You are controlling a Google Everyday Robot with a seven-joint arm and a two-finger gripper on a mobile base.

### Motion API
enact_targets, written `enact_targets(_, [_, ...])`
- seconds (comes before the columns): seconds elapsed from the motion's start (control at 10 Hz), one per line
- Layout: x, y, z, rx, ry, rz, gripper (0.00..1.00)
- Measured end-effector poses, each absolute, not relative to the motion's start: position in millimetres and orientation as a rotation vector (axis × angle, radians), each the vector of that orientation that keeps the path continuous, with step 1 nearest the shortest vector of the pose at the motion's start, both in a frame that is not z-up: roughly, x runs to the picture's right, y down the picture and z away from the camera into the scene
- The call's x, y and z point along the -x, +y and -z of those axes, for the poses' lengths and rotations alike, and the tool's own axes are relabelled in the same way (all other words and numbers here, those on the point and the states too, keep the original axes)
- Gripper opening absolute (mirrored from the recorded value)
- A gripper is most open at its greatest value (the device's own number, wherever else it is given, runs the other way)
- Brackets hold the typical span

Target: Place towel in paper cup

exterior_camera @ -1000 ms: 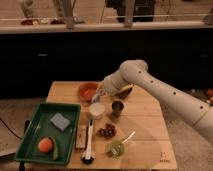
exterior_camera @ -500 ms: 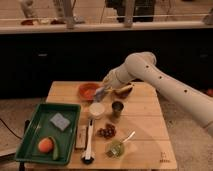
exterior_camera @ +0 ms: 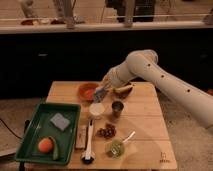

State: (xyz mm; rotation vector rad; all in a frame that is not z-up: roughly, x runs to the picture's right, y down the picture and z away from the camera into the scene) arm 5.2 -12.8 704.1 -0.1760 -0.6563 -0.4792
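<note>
My gripper [exterior_camera: 100,91] hangs over the back of the wooden table [exterior_camera: 150,150], between the orange bowl [exterior_camera: 86,91] and the banana [exterior_camera: 123,90]. It is shut on a small pale blue-grey towel [exterior_camera: 99,93], which dangles from the fingers. The white paper cup [exterior_camera: 96,109] stands upright on the table just below and in front of the gripper, a short gap under the towel. The white arm reaches in from the right.
A metal cup [exterior_camera: 117,108] stands right of the paper cup. Grapes [exterior_camera: 106,131], a green fruit with a spoon [exterior_camera: 116,148] and a white brush [exterior_camera: 88,144] lie in front. A green tray [exterior_camera: 30,142] at left holds a sponge [exterior_camera: 61,121] and an orange [exterior_camera: 45,145].
The arm's elbow has risen and swung back to the right. The gripper with the towel has stayed above the paper cup, lifting slightly.
</note>
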Motion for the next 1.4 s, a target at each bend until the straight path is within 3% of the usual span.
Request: enact_targets(1.4, [39,43,-737,0.401,-0.740,0.829,0.00])
